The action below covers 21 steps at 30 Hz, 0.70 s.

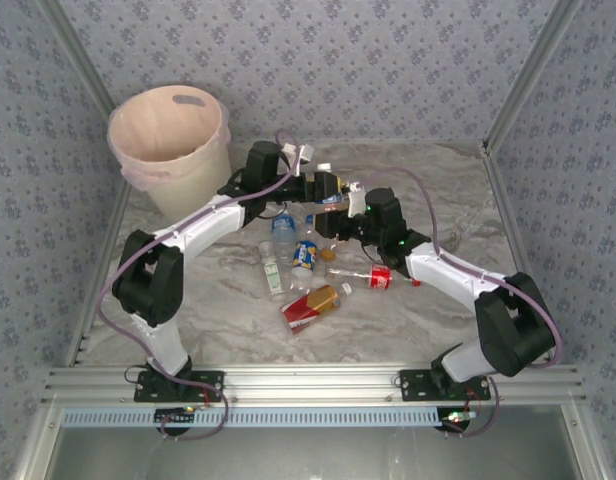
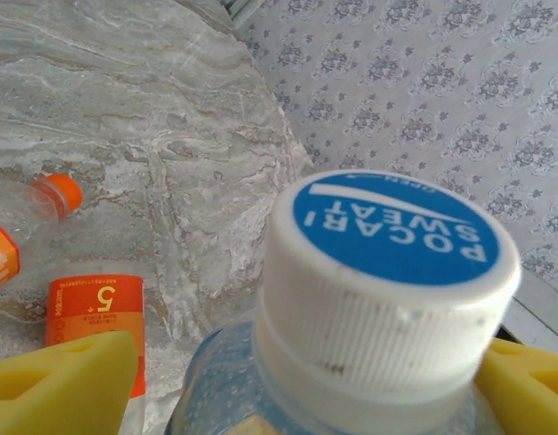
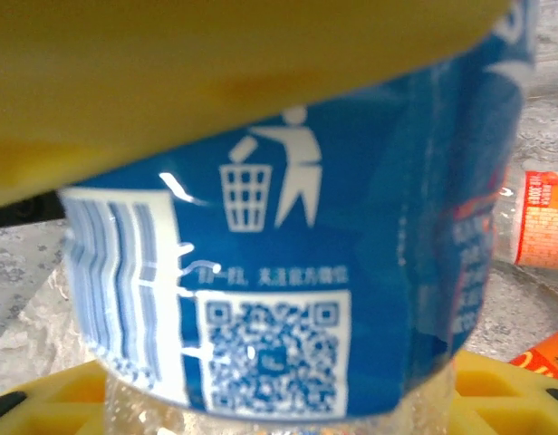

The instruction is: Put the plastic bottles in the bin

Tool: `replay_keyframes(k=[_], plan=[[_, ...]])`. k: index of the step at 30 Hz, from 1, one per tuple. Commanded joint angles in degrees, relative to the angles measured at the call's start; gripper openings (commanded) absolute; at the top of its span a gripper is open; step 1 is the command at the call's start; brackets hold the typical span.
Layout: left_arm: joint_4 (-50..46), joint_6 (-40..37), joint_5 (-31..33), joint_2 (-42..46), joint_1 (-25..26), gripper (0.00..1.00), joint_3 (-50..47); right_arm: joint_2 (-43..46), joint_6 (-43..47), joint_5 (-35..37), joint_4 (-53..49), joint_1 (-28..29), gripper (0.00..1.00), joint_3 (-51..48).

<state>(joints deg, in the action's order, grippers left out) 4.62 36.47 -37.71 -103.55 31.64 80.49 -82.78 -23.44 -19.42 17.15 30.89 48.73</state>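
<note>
1. The Pocari Sweat bottle (image 2: pixel 388 299) is held over the rear middle of the worktop (image 1: pixel 228 310), where the two arms meet. The bin (image 1: pixel 153 185) stands at the rear left corner.
2. The right end effector (image 3: pixel 279 236) is clamped across a blue label, one yellow pad above it and one below. I take this to be the same bottle.
3. The left end effector (image 2: pixel 297 390) straddles the shoulder just under the white cap, jaws apart, with a sliver of gap on one side.
4. This reads as a handover. Close the left fully on the neck before the right lets go; the ribbed cap should stop the bottle slipping through.
5. Squeeze gently, since thin clear plastic buckles and can pop out.
6. Draw the right straight back, clear of the orange-labelled bottle (image 2: pixel 96 317) and the others lying mid-worktop.
7. Carry the bottle well inside the bin's rim before opening.
</note>
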Motion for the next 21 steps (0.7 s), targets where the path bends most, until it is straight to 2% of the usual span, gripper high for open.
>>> replay_keyframes(k=[1,3,8,10,16,21], plan=[[-0.55,-0.39,-1.24,-1.33,0.44,0.83,1.43,-0.43,-3.39,-3.03,7.18,-0.24,0.48,-0.35],[-0.56,-1.27,-2.92,-1.39,0.61,0.8,1.64,-0.92,-2.58,-1.96,4.6,-0.22,0.48,0.83],[-2.86,-3.06,-1.51,-1.31,0.8,0.64,1.78,-1.41,-1.83,-2.41,2.54,-0.33,0.5,1.81],[-2.95,-3.25,-1.4,-1.22,0.79,0.61,1.96,-1.43,-0.84,-3.18,1.0,-0.32,0.53,2.22],[-2.95,-3.6,-0.7,-1.04,0.53,0.58,3.16,-1.03,2.89,-6.9,-5.45,-1.21,0.68,3.25],[-3.22,-3.36,0.74,-0.89,-0.21,0.56,3.54,0.79,6.84,-5.14,-11.36,-1.5,0.83,3.3]])
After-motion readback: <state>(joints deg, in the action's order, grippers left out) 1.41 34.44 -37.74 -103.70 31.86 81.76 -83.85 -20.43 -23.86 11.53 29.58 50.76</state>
